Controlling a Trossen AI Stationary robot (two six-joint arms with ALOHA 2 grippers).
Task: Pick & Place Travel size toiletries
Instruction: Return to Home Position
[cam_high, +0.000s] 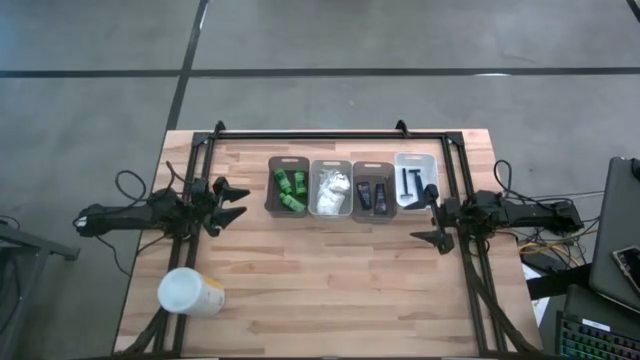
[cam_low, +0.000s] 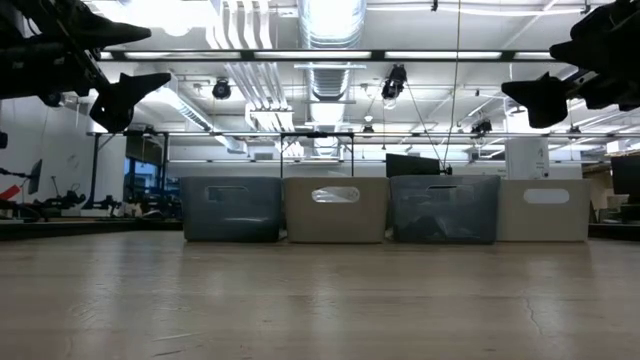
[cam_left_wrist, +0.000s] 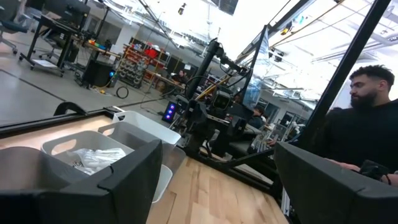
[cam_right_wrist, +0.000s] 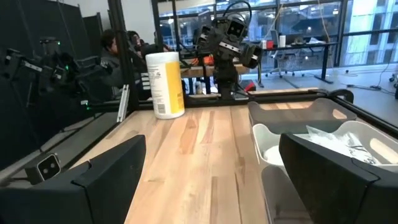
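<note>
As fingers (cam_left_wrist: 124, 180) gape, crinkly packets (cam_high: 331, 190) lie binned.

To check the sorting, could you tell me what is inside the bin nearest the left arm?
Inside that bin, several bright green bottles lie loosely together. Whether anything lies under them cannot be seen from above.

Bright green bottles (cam_high: 291, 189), white packets (cam_high: 331, 189), black tubes (cam_high: 372, 198), dark razors (cam_high: 410, 183), pale wood-grain table (cam_high: 330, 280)
</note>
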